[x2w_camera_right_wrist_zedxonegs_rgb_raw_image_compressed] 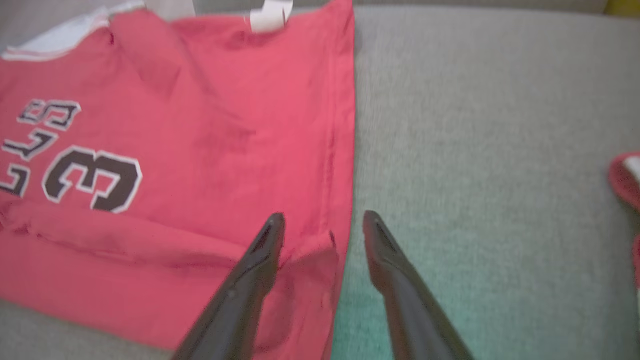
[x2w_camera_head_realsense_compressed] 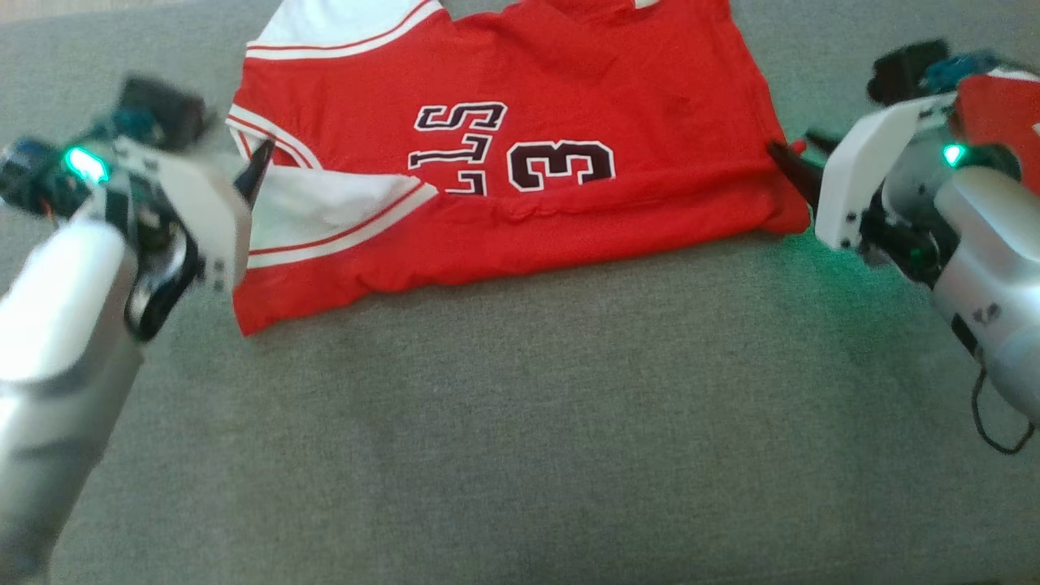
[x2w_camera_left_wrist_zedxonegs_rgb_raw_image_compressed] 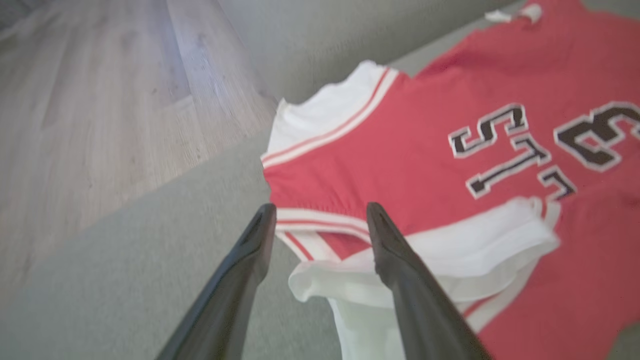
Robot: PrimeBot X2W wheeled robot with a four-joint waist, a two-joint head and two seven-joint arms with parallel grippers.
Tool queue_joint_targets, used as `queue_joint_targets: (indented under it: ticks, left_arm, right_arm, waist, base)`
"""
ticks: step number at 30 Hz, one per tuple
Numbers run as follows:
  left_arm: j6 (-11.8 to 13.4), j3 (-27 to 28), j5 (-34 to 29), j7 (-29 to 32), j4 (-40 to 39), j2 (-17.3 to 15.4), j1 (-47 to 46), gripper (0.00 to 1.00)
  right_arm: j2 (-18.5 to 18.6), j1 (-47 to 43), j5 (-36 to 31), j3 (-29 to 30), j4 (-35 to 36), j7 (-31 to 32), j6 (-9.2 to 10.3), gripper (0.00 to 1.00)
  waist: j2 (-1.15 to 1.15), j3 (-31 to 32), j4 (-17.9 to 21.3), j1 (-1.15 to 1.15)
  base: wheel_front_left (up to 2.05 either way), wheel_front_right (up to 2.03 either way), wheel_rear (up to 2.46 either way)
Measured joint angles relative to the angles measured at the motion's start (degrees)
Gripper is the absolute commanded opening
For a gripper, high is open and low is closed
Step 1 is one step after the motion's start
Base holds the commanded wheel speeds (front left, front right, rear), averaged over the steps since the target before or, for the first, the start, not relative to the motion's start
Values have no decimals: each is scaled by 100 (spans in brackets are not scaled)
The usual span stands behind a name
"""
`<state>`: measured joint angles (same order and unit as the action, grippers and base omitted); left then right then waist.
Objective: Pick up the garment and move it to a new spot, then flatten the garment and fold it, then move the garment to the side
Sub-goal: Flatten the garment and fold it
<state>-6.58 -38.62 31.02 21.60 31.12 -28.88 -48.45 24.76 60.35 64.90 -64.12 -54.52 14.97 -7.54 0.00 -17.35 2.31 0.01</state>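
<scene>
Splayed left pincer (x2w_camera_left_wrist_zedxonegs_rgb_raw_image_compressed: 320,215), splayed right pincer (x2w_camera_right_wrist_zedxonegs_rgb_raw_image_compressed: 324,220), jersey (x2w_camera_head_realsense_compressed: 634,106) side edges — cushion (x2w_camera_head_realsense_compressed: 520,406) around

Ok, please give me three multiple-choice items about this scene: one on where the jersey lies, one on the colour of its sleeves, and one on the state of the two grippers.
1. Where does the jersey lie?
A. in a blue basket
B. on the grey cushion
C. on a white table

2. What colour are its sleeves?
A. white with red stripes
B. plain blue
C. plain black

3. How do the left gripper and the right gripper stand?
A. both shut on cloth
B. both open
C. left shut, right open

Answers:
1 B: grey fabric shows around the jersey.
2 A: the sleeves are white, edged with red lines.
3 B: each wrist view shows its two fingers well apart.
</scene>
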Motion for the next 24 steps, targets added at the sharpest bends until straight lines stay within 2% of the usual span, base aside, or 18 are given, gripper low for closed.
queue_joint_targets:
  ticks: [1,4,8,9,11,15,18,21,24]
  left_arm:
    - [0,0,0,0,0,0,0,100]
    - [172,268,14,-757,268,285,-259,100]
    - [410,772,292,-1915,579,627,-292,100]
    - [416,858,352,-2140,634,678,-276,100]
    - [465,1066,495,-2616,681,781,-204,100]
    - [505,1196,602,-3229,670,951,176,100]
    - [623,1224,615,-3456,556,1024,665,100]
    - [809,1318,568,-3578,283,1071,1182,100]
    - [1013,1513,421,-3599,-175,1192,1747,100]
  right_arm:
    - [0,0,0,0,0,0,0,100]
    - [-103,79,8,182,-105,-573,0,100]
    - [-108,132,-312,130,-45,-1713,0,100]
    - [-94,126,-530,78,-59,-2027,0,100]
    - [-96,88,-547,179,-114,-2552,0,100]
    - [-102,-172,-619,546,-238,-2915,0,100]
    - [-96,-475,-1056,1368,49,-2920,0,100]
    - [-126,-837,-1845,2516,664,-2934,0,100]
    - [-310,-1600,-2815,3664,1302,-2936,0,100]
  waist:
    - [0,0,0,0]
    - [0,-8,2,0]
    - [0,105,-21,-1]
    - [0,151,-30,-1]
    - [0,257,-51,-1]
    - [0,509,-111,-2]
    - [0,710,-145,-2]
    - [0,911,-158,-2]
    - [0,1101,-154,-2]
  base:
    - [0,0,0]
    - [0,0,0]
    - [0,0,0]
    - [0,0,0]
    - [0,0,0]
    - [0,0,0]
    - [0,0,0]
    - [0,0,0]
    - [0,0,0]
